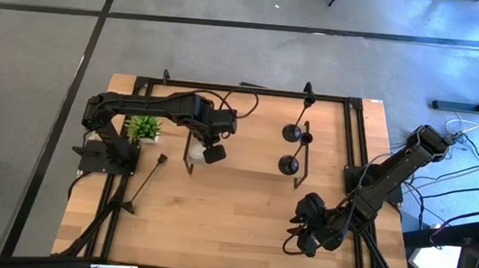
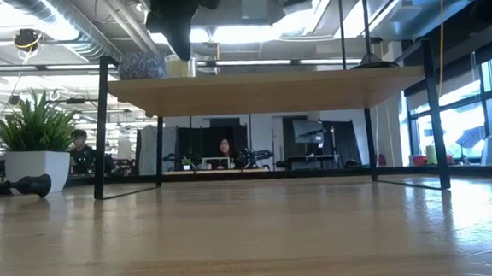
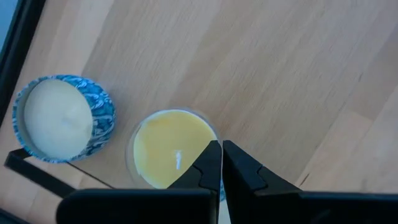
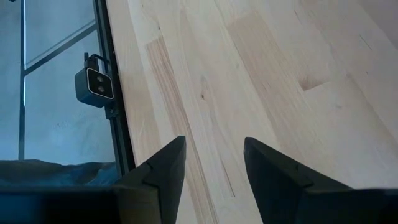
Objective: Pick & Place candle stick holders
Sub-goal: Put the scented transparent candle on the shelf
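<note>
Right tool (image 1: 304, 238) sits at the near right of the tabletop (image 1: 216, 209), fingers (image 4: 168, 165) spread apart with only bare wood between them; nothing held. From its wrist view, a small grey camera unit (image 4: 94, 85) is clamped to the black frame at the tabletop edge.

Left tool (image 1: 212, 152) hangs left of centre, above the left end of the wooden shelf (image 2: 264, 90). Fingers (image 3: 208, 168) pressed together, nothing between them. Directly beneath it on the shelf: a yellow candle (image 3: 168, 149) in a clear glass, and just beside that a white candle (image 3: 59, 118) in a blue patterned cup, the two apart by a narrow gap.

Candle stick holders:
- one lying flat on the tabletop at left (image 1: 146, 181), stem running diagonally, well apart from both tools; its end also shows in the low view (image 2: 22, 184) beside the plant pot.
- two standing upright at the right end of the shelf, one nearer (image 1: 290, 164) and one farther (image 1: 293, 133), close together.

Small green plant (image 1: 144, 127) in a white pot stands at the far left, next to the left arm's base.

Low view: people seated in the room beyond the tabletop, too small to detail.
</note>
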`<state>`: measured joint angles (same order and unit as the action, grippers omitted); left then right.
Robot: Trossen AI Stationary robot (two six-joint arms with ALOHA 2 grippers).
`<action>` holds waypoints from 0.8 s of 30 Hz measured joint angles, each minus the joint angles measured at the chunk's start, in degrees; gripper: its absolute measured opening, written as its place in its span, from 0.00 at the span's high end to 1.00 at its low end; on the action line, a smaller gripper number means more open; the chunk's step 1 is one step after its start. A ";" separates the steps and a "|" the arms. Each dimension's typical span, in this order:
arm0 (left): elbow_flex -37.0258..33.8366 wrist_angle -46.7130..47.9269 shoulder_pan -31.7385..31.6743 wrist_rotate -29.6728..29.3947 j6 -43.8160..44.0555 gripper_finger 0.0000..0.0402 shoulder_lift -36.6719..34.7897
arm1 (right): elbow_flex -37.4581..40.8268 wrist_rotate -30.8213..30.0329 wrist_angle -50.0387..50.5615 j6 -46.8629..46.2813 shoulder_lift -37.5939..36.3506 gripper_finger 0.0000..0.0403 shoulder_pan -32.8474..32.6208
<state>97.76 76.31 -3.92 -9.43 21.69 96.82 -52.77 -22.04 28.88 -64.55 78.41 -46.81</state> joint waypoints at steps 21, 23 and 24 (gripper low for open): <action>0.00 1.10 0.00 0.13 0.90 1.00 0.00 | 0.00 0.07 0.00 -0.15 0.00 0.58 0.01; 0.00 1.16 0.00 0.13 0.90 1.00 0.00 | 0.00 0.20 0.00 -0.15 0.00 0.58 0.00; 0.00 1.28 0.00 0.13 0.92 1.00 0.00 | 0.00 0.20 0.00 -0.15 0.00 0.58 0.00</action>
<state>97.76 77.58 -3.92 -9.30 22.61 96.82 -52.77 -21.85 28.88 -64.71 78.41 -46.81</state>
